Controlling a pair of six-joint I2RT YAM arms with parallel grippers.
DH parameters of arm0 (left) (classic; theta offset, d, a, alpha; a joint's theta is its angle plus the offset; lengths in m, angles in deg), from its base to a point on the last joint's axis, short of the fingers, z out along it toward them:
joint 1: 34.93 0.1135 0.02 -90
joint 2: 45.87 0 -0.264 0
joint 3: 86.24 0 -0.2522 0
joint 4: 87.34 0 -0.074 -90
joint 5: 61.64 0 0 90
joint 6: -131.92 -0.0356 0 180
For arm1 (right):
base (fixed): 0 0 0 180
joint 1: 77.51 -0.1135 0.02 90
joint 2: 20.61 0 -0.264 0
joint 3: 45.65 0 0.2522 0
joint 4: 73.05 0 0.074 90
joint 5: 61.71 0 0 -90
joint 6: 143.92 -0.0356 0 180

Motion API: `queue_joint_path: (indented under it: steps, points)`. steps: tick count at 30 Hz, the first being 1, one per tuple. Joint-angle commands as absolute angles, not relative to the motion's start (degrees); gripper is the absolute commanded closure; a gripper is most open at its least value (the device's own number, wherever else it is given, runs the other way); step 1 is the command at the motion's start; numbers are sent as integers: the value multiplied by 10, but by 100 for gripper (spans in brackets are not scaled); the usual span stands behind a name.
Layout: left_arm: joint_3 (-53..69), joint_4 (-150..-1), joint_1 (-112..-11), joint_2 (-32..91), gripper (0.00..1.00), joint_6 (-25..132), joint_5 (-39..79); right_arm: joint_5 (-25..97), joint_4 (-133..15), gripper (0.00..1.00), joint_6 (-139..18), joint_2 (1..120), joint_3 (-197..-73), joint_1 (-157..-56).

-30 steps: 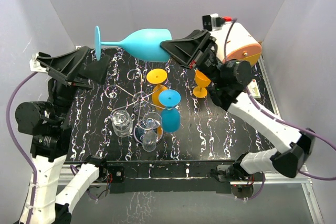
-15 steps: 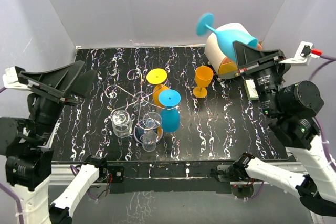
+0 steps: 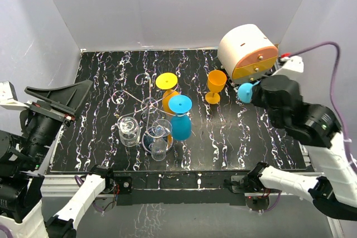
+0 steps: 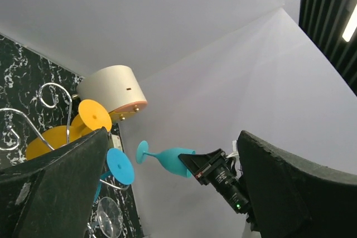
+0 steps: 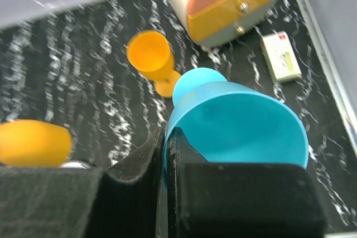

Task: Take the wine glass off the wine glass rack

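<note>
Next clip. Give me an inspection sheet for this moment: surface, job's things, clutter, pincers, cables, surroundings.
Surface: black tabletop with white marbling; no spills seen.
Job's things: wine glass rack stands mid-table, with an orange glass and a blue glass foot-up at it, plus two clear glasses. The held blue wine glass is off the rack, at the right.
Clutter: orange goblet upright; cream drum box with orange front; small white carton.
Pincers: right pincer clamps the held glass's rim; left pincer open, empty, raised.
Cables: purple cable loops above the right arm, snagged on nothing.
Surroundings: plain pale walls; strip lights and a dark ribbed ceiling beyond.
</note>
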State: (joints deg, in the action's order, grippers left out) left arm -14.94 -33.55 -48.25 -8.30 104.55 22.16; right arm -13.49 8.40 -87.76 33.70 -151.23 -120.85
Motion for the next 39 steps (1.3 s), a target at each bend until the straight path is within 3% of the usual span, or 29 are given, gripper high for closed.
queue_joint_path:
  steps: [1,7,18,39]
  points:
    - [-166,-300,-482,-70,1,1018,220,-177,141,100,-916,384,-1499,-1208]
    - [-182,-257,-482,-73,1,1018,220,-169,-37,100,-862,424,-1409,-1192]
    - [-218,-180,-484,-70,1,1007,222,84,-225,100,-804,530,-1337,-955]
    - [-218,-72,-486,-41,1,941,203,84,-309,100,-798,653,-1296,-920]
